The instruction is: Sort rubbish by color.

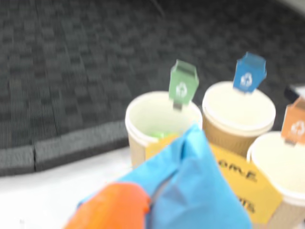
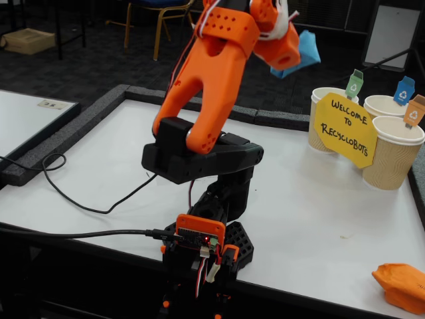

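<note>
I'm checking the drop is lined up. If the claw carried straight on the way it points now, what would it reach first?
Probably the green-flagged cup: in the wrist view it sits just ahead of the blue wad in the claw. The blue-flagged cup stands just right, and depth is unclear.

At the right of the fixed view, a yellow sign (image 2: 346, 129) leaning against the paper cups reads "WELCOME TO RECYCLOBOTS" in dark hand-drawn capitals. In the wrist view the same sign is blurred and partly covered; only letters like "OME" can be made out at lower right. Each cup carries a small flag with a white recycling symbol: a green flag (image 1: 182, 85), a blue flag (image 1: 248, 71) and an orange flag (image 1: 295, 125). No other text is legible.
</note>
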